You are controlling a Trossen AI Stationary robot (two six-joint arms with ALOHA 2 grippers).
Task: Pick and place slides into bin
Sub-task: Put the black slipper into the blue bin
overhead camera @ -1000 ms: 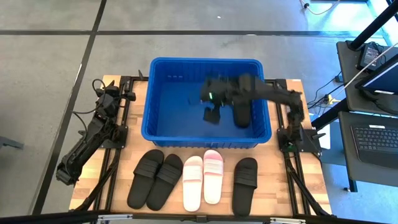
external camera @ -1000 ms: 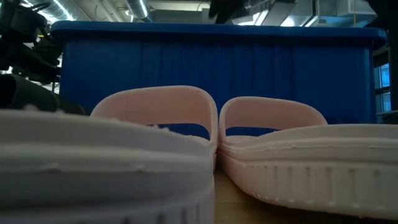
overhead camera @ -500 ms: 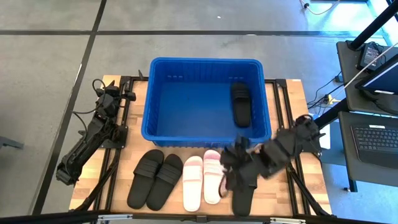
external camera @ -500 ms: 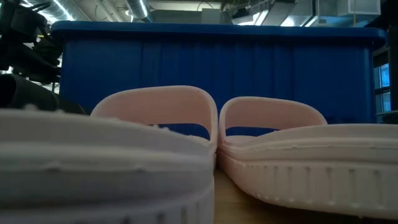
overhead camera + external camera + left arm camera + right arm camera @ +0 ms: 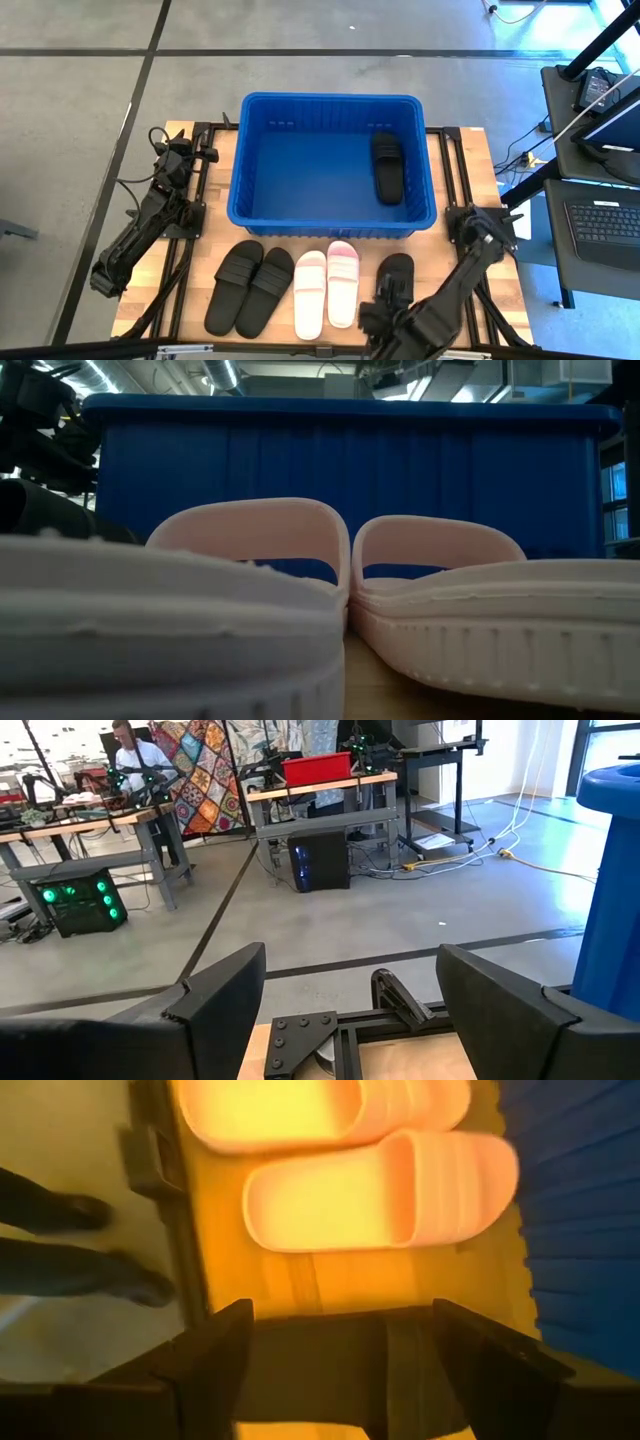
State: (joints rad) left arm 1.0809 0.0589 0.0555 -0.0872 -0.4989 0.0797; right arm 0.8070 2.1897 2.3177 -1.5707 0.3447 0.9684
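The blue bin (image 5: pixel 330 220) stands at the table's far middle; one black slide (image 5: pixel 388 167) lies flat inside it at the right. Along the near edge lie two black slides (image 5: pixel 248 289), a white slide (image 5: pixel 310 293) and a pink slide (image 5: pixel 343 283), soles down. A lone black slide (image 5: pixel 397 270) lies to their right. My right gripper (image 5: pixel 388 308) hangs open over its near end, pointing steeply down; in the right wrist view the slide (image 5: pixel 330 1365) shows between the fingers (image 5: pixel 215 1350), apart from them. My left gripper (image 5: pixel 350 1010) waits open at the far left.
The bin's ribbed wall (image 5: pixel 340 470) rises right behind the pale slides (image 5: pixel 430 590). Black frame rails (image 5: pixel 450 160) run along both sides of the bin. A person's legs (image 5: pixel 60 1240) stand just beyond the table's near edge. Bare wood (image 5: pixel 470 160) shows right of the bin.
My right gripper has swung from above the bin's right part toward the table's near edge and down, turning as it went, and now hangs over the lone black slide. It has stayed open. The black slide in the bin lies still.
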